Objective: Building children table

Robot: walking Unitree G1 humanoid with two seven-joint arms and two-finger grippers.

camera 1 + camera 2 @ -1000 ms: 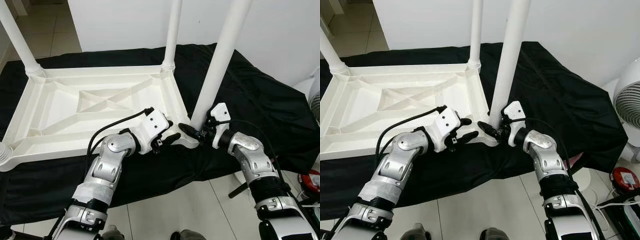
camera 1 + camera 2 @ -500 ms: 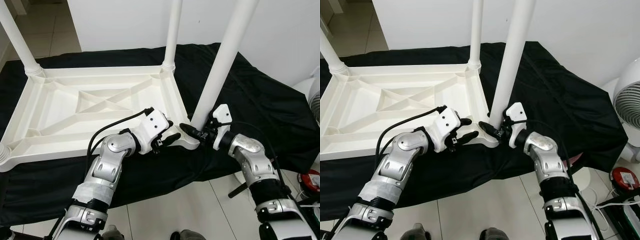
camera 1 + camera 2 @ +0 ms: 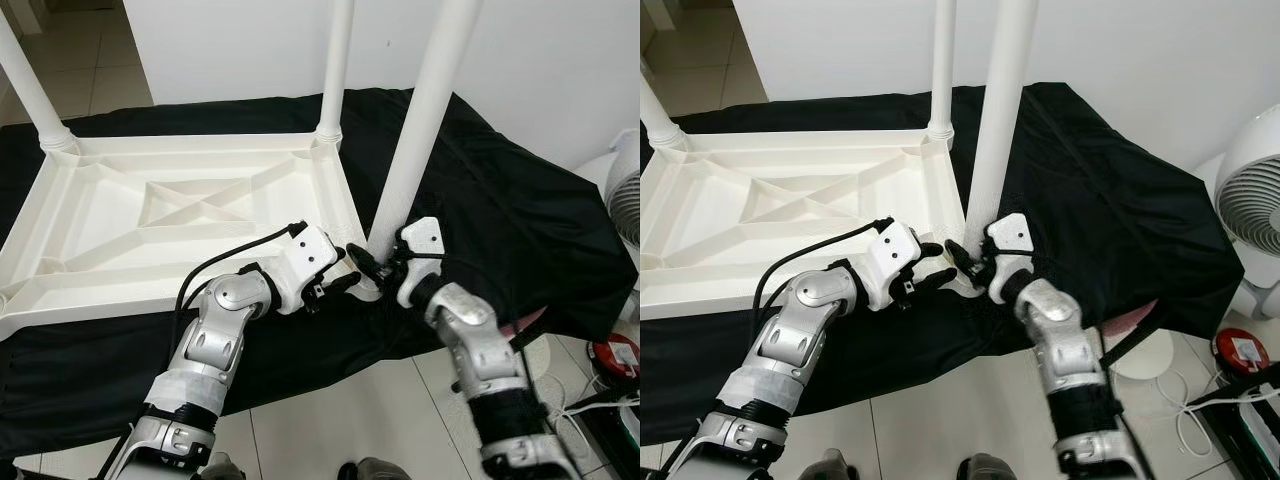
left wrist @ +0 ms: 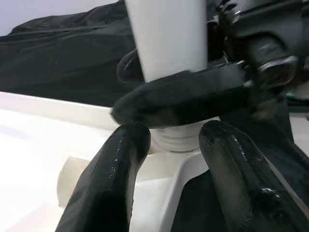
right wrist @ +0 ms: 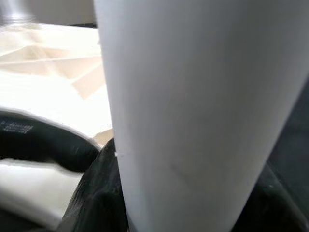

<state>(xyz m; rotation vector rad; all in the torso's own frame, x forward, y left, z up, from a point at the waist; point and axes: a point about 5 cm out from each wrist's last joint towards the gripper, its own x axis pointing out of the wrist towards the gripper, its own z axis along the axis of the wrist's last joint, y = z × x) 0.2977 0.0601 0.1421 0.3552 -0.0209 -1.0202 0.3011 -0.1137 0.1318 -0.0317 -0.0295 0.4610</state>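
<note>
The white plastic table [image 3: 180,225] lay upside down on a black cloth [image 3: 520,220], ribbed underside up. We judged the near leg [image 3: 420,130], smooth and tapered, nearly seated. Our right gripper [image 3: 372,266] clasped its base; our left gripper [image 3: 340,275] sat beside the socket, jaws parted.

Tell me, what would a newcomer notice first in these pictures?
First, the white table top lying upside down on a black cloth, its legs pointing up. Then the right hand, which grips the base of the nearest leg at the near right corner. The left hand rests, fingers apart, against that same corner.
</note>
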